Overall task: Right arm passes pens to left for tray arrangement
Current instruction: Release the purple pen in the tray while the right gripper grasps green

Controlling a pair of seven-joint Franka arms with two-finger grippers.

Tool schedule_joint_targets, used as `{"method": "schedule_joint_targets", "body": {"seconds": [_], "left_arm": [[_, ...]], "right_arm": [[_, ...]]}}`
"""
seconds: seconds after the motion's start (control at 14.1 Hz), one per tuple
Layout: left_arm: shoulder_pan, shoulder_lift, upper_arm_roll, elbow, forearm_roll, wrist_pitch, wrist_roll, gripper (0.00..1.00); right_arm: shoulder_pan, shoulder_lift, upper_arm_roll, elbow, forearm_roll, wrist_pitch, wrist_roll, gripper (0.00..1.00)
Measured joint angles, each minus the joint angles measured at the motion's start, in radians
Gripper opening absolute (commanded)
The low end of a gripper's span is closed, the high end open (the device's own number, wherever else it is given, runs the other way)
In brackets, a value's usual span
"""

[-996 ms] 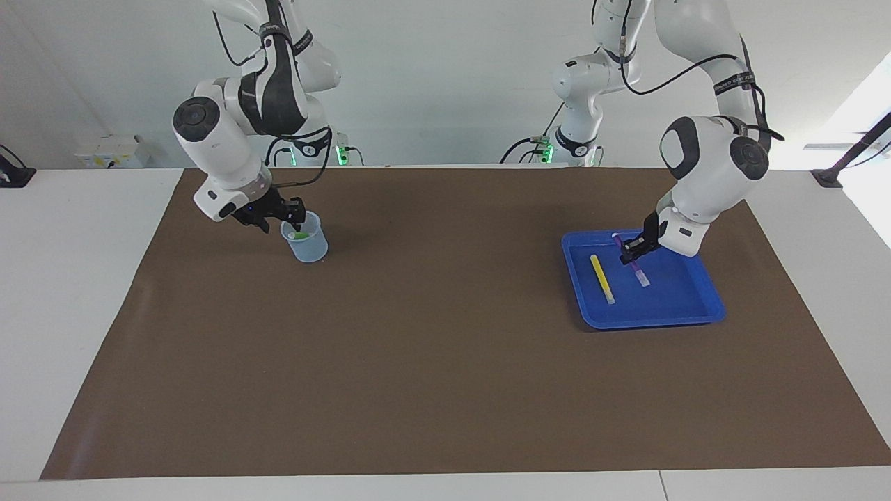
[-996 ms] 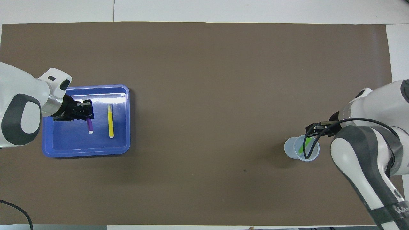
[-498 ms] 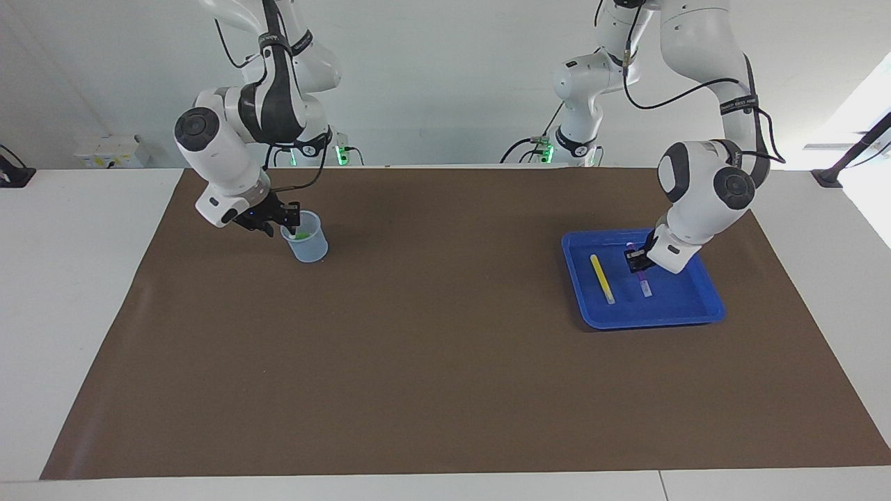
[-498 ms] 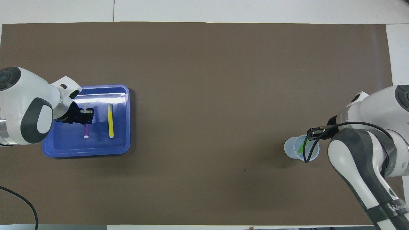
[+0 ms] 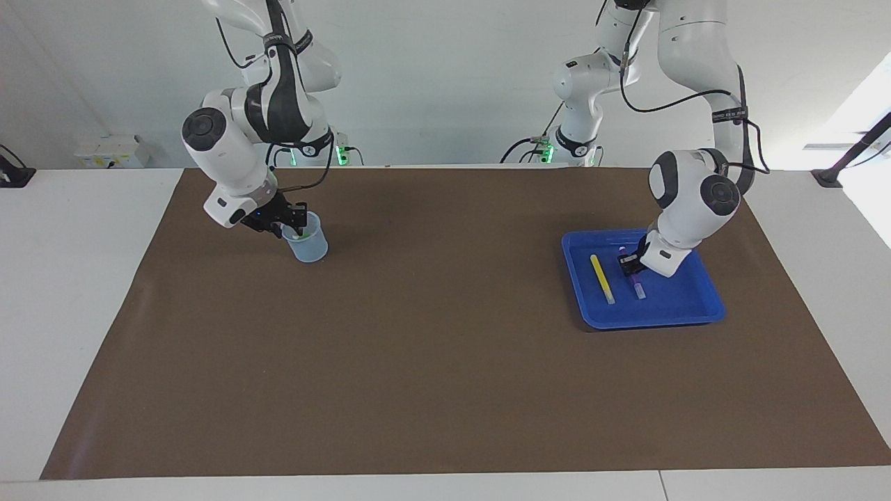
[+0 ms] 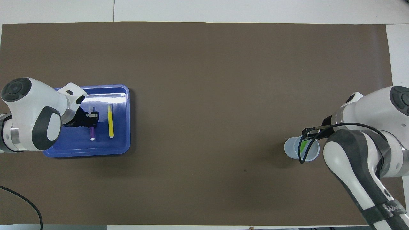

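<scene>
The blue tray (image 5: 658,314) (image 6: 119,144) lies toward the left arm's end of the table. A yellow pen (image 5: 602,278) (image 6: 110,120) lies flat in it. Beside it is a purple pen (image 5: 637,288) (image 6: 92,133), roughly parallel to the yellow one and low over the tray floor, with my left gripper (image 5: 628,263) (image 6: 93,115) shut on its upper part. My right gripper (image 5: 295,225) (image 6: 307,131) is at the rim of a translucent cup (image 5: 311,248) (image 6: 291,150). A green pen (image 5: 300,236) (image 6: 302,147) leans inside that cup. Whether the right gripper touches the green pen I cannot tell.
A brown mat (image 5: 445,348) (image 6: 204,80) covers most of the white table. The cup stands toward the right arm's end, about as near to the robots as the tray. A black cable (image 6: 22,204) lies at the mat's near corner by the left arm.
The left gripper has come down with the purple pen, low in the tray. The right gripper has edged in over the cup's rim.
</scene>
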Motion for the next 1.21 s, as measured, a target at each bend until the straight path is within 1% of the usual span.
{"method": "schedule_joint_targets", "body": {"seconds": [0.07, 0.14, 0.21, 0.28, 0.71, 0.92, 1.0, 1.07, 1.21], "left_arm": [[0.002, 0.000, 0.000, 0.000, 0.000, 0.000, 0.000, 0.99], [0.002, 0.000, 0.000, 0.000, 0.000, 0.000, 0.000, 1.00], [0.002, 0.000, 0.000, 0.000, 0.000, 0.000, 0.000, 1.00], [0.002, 0.000, 0.000, 0.000, 0.000, 0.000, 0.000, 1.00], [0.002, 0.000, 0.000, 0.000, 0.000, 0.007, 0.000, 1.00], [0.001, 0.000, -0.002, 0.011, 0.000, 0.007, 0.000, 1.00], [-0.001, 0.000, -0.004, 0.030, 0.000, -0.016, 0.000, 1.00], [-0.006, 0.000, -0.007, 0.068, -0.002, -0.067, -0.001, 1.00], [-0.032, -0.002, -0.012, 0.168, -0.048, -0.182, -0.014, 1.00]], "right_arm": [[0.000, 0.000, -0.001, 0.000, 0.000, 0.000, -0.001, 0.52], [0.001, 0.000, 0.000, 0.000, 0.000, 0.000, -0.001, 0.51], [0.002, 0.000, 0.002, 0.000, 0.000, 0.000, -0.003, 0.47], [0.002, 0.000, 0.002, -0.001, 0.001, 0.000, -0.014, 0.44], [0.003, 0.002, 0.003, -0.012, 0.003, 0.027, -0.036, 0.43], [0.029, 0.003, 0.003, -0.015, 0.005, 0.061, -0.036, 0.43], [0.035, 0.003, 0.003, -0.018, 0.008, 0.062, -0.036, 0.43], [0.038, 0.003, 0.003, -0.020, 0.013, 0.063, -0.036, 0.43], [0.038, 0.003, 0.002, -0.022, 0.015, 0.064, -0.036, 0.43]]}}
